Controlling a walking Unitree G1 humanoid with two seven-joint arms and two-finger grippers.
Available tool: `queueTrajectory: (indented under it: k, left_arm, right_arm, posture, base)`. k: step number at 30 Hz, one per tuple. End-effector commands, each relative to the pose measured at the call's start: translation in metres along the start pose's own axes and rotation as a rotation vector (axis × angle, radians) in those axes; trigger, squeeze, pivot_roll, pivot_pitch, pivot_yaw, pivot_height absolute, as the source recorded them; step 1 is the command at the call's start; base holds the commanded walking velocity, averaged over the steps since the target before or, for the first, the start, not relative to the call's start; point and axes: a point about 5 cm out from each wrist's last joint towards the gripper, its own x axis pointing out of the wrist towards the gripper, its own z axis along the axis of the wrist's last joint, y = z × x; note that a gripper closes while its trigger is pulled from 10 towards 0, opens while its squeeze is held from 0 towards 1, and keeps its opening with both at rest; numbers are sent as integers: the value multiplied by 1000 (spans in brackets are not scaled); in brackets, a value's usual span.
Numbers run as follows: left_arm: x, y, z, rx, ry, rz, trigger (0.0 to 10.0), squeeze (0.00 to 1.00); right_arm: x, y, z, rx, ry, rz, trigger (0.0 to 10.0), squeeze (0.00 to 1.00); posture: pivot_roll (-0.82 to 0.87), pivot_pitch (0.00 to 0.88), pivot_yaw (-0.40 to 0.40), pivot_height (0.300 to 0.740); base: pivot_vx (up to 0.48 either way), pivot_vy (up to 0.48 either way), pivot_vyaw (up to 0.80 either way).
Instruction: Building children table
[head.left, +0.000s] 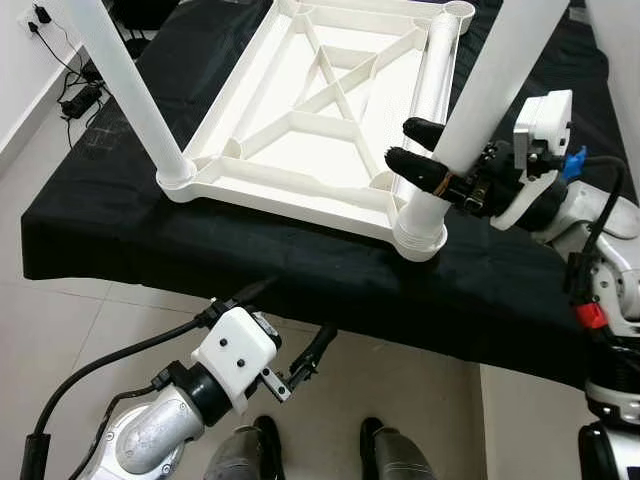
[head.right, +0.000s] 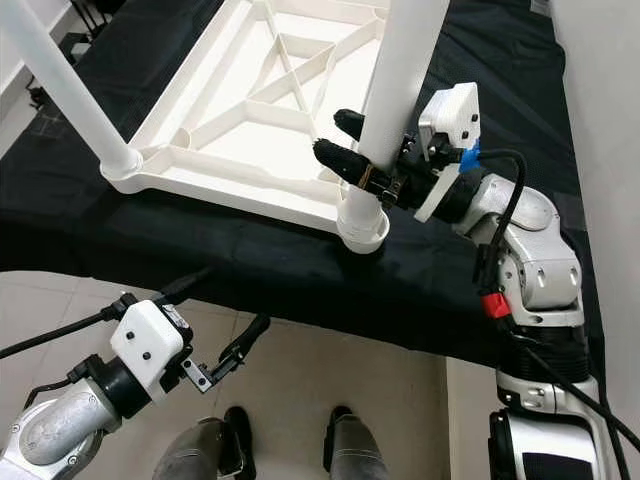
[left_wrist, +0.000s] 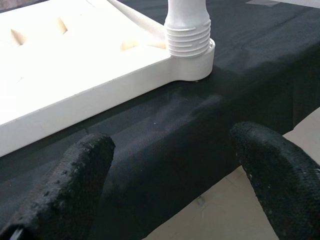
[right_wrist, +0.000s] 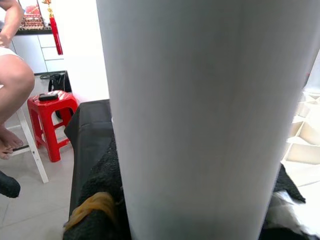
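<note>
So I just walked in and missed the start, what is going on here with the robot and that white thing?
A white plastic tabletop lies upside down on a black-covered surface. The right gripper is closed around an upright white leg standing in the near corner socket. Another leg already stands in the next corner, and one more lies loose on the frame. The left gripper hangs open just off the edge, holding nothing.

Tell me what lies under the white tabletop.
The tabletop lies upside down on a black cloth, which covers whatever stands beneath. The right pincer is shut on the near leg.
</note>
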Motion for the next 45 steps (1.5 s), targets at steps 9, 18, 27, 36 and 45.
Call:
queueTrajectory:
  k: [9,18,27,36,45]
  left_arm:
    - [-2,-2,-1,-3,9,-1,10000,0]
    - [-2,-2,-1,-3,8,-3,10000,0]
    - [-2,-2,-1,-3,8,-3,10000,0]
    - [-2,-3,-1,-4,8,-5,10000,0]
    - [-1,-3,-1,-3,7,-6,10000,0]
  right_arm:
    - [-3,-7,-16,-2,96,-55,10000,0]
    - [-6,-7,-17,8,100,-55,10000,0]
    - [-8,0,-17,31,102,0,10000,0]
    - [-11,0,-17,36,116,18,10000,0]
    - [-11,4,-20,45,130,38,10000,0]
  posture:
    - [-51,351,8,740]
    - [-52,350,9,740]
    - [-54,345,10,740]
    - [-56,341,9,740]
    - [-57,338,7,740]
  base:
    - [0,0,0]
    - [0,0,0]
    - [0,0,0]
    - [0,0,0]
    - [0,0,0]
